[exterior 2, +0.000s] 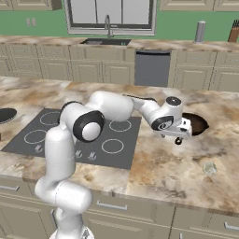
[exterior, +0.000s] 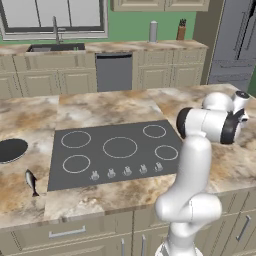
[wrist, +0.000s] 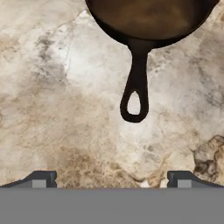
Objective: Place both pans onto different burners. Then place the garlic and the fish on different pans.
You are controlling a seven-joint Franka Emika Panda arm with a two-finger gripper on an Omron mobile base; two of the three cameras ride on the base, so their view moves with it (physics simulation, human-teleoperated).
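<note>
Hand view shows the brown pan (wrist: 148,17) lying on the marble desk (wrist: 57,109), its dark handle (wrist: 135,87) with a loop at the end pointing toward the camera. The end effector (wrist: 111,178) hangs above the desk near the handle end, released, its two fingertips (wrist: 41,178) wide apart and touching nothing. In the right base view the same brown pan (exterior 2: 198,122) sits on the desk to the right of the cooktop (exterior 2: 126,154), partly behind the end effector (exterior 2: 179,135). In the left base view the black pan (exterior: 11,149) lies on the desk left of the cooktop (exterior: 100,172), and the fish (exterior: 31,182) lies just in front of it. All burners (exterior: 120,147) are bare
</note>
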